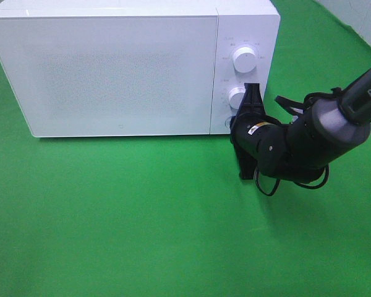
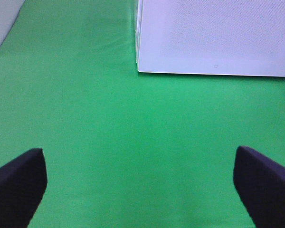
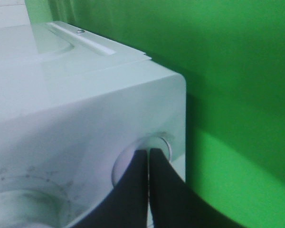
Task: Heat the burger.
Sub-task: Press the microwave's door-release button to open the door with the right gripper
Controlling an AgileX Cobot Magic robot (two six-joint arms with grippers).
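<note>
Well, the biggest thing here is the green cloth (image 1: 142, 216) covering the whole table, and on it stands a white microwave (image 1: 111, 74) with its long side running away from the right gripper (image 1: 234, 124) across the table. Its door (image 1: 105, 74) is shut flat, a wide frosted panel that blocks any look inside, so I cannot tell where the burger is; none of the views shows it, nor which way it points or how it lies.

The black right arm (image 1: 297, 145) reaches in from the side of the control panel. Just beyond the gripper's crossbar sit the two white dials, the upper knob (image 1: 243, 59) farther off and the lower knob (image 1: 237, 98) close beside it. Smallest of all is the round button (image 3: 159, 142) at the panel's bottom corner, near the microwave's rounded edge. The right gripper's jaws are pressed together with only a thin seam between them, holding nothing, and their tips sit right on that button.

The left gripper (image 2: 138, 151) hangs over bare cloth with its jaws spread as wide as they go and nothing between them. Ahead of it, well apart, is the bottom front corner of the microwave at the end of the door away from the dials.
</note>
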